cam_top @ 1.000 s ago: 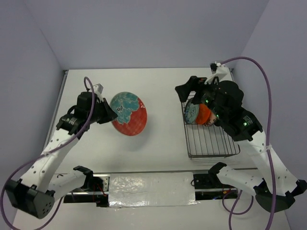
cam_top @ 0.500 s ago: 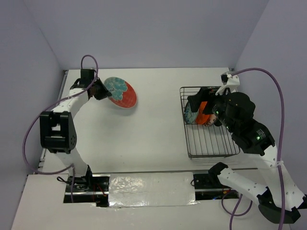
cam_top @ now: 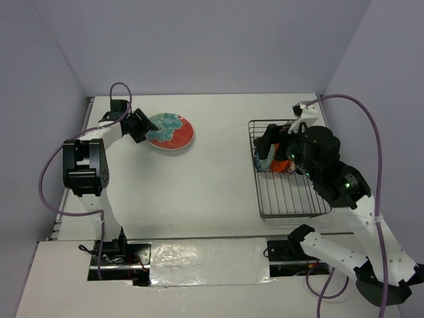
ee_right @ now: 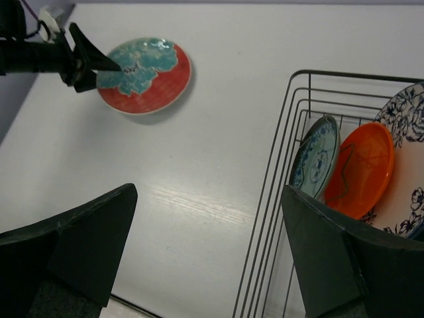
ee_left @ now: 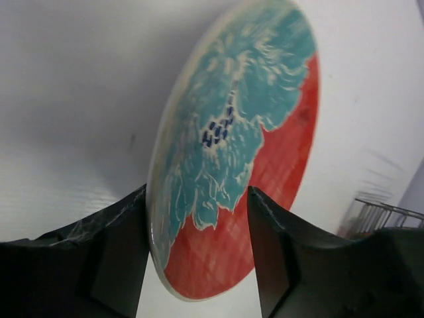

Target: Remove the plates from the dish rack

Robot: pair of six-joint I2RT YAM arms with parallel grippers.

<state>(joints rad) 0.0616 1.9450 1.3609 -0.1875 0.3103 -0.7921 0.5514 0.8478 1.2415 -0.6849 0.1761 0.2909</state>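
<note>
The red plate (cam_top: 171, 131), with a teal pattern over half of its face, is near the far left corner of the desk (cam_top: 212, 179). The left gripper (cam_top: 147, 126) is opening around its rim at the side toward the left edge: in the left wrist view one finger (ee_left: 116, 252) is under the plate and the other is on its upper face. The plate is tilted a little. Its shadow lies close under it, but I cannot tell if the far side of it touches the desk.

The rack (cam_top: 295, 215) stands at the right edge of the desk, well apart from the red plate. Three plates stand upright in its far part, one beside the other. The small blue plate (ee_right: 315, 162) is nearest to the rack's left wall, then comes the orange plate (ee_right: 363, 169), and then the larger floral plate (ee_right: 411, 165), which the frame cuts.

The right gripper (ee_right: 205, 248) hangs above the left wall of the rack, near the blue plate. Its fingers are spread wide and nothing is between them. In the top view the right arm hides part of the plates in the rack.
</note>
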